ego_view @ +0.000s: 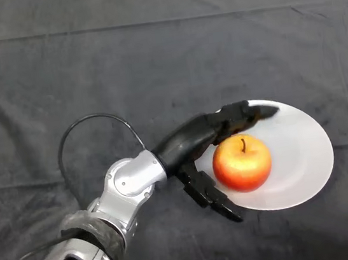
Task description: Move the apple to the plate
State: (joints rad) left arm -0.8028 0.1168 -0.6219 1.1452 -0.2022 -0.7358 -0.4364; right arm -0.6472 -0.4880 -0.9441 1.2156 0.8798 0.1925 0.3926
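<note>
While the apple (242,162) sits upright on the white plate (299,152), stem up, it rests on the plate's left part, toward nine o'clock of the plate's centre and close to the rim there. Its red-and-yellow skin faces the camera, and the stem points toward twelve o'clock. The left hand (192,145) brackets the fruit from the nine o'clock side: the upper fingers (243,116) stretch out nearly straight over the plate's rim at about eleven o'clock of the apple, passing just above it, and the thumb (211,195) reaches out at about seven o'clock, its tip lying at the plate's lower left edge. Both are spread wide and relaxed rather than curled; the apple lies in the gap between them, and whether any part of the hand touches the fruit's left side cannot be told. The silver-grey arm (126,184) runs from the palm down toward seven o'clock and leaves the view at the lower left corner. From the apple toward three o'clock, a broad bare stretch of plate remains, up to the right rim. Beyond the plate, the dark cloth (120,60) covers the table in every direction, lightly creased, with wide room toward twelve and nine o'clock and a narrower strip between the plate and the view's edge at three o'clock.
</note>
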